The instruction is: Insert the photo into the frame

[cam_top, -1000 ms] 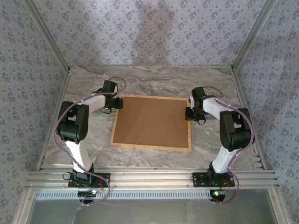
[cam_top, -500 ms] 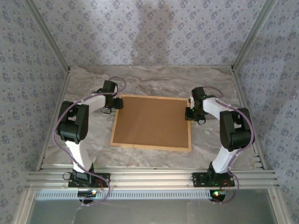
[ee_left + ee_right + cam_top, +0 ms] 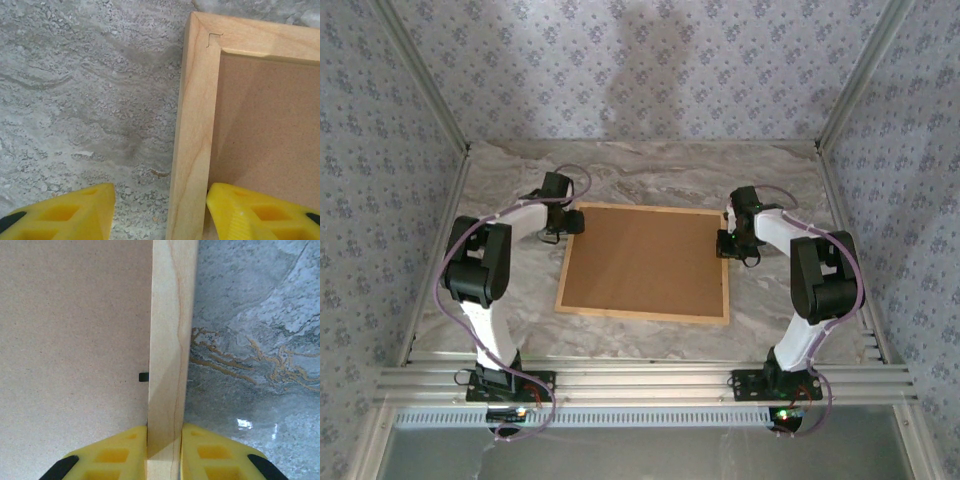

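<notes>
wooden frame [image 3: 643, 262] lies board-up, front hidden; right gripper [image 3: 164, 440] pinches its edge, left gripper [image 3: 160, 205] gapes astride.

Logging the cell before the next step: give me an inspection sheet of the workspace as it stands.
Surface: marble table, frame at its middle.
Job's things: frame lies flat, brown board up; what lies under the board is hidden.
Clutter: nothing seen.
Grippers: left gripper open, straddling the frame's left rail near the far corner; right gripper shut on the right rail.
Cables: purple cables loop clear of the frame.
Surroundings: patterned walls, aluminium bars at the near edge.
</notes>
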